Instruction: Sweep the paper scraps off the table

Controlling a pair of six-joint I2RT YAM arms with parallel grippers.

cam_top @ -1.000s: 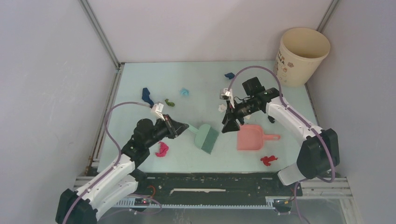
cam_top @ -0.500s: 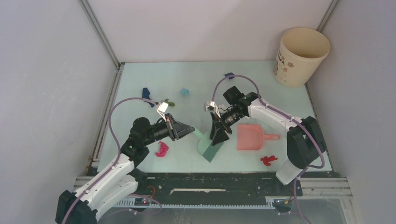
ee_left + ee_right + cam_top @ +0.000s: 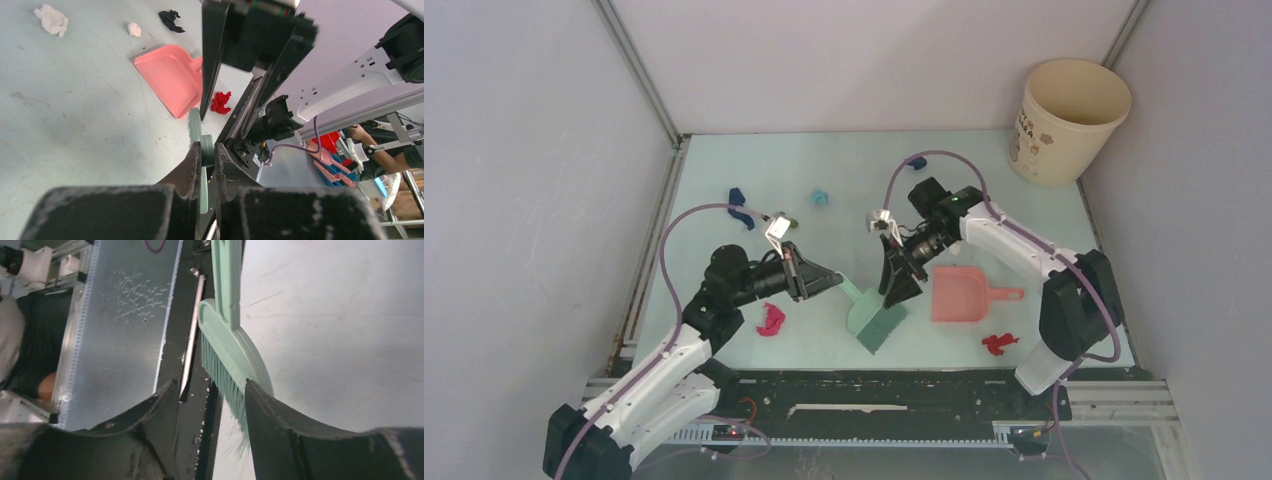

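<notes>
Top external view: the left gripper [image 3: 824,281] is clamped tight on the thin, flat plastic handle of the mint-green hand brush [image 3: 879,322], which lies just left of the smooth pink dustpan [image 3: 959,295]. The right gripper [image 3: 900,288] hangs between brush and dustpan, jaws apart and straddling the stiff bristles [image 3: 225,380]; whether they touch, I cannot tell. Crumpled paper scraps [image 3: 771,319] dot the matte pale table [image 3: 844,165]: red [image 3: 997,343] just nearside of the dustpan's handle, magenta well left, teal [image 3: 820,197] and dark blue [image 3: 738,196] beyond, the dark blue farther left.
</notes>
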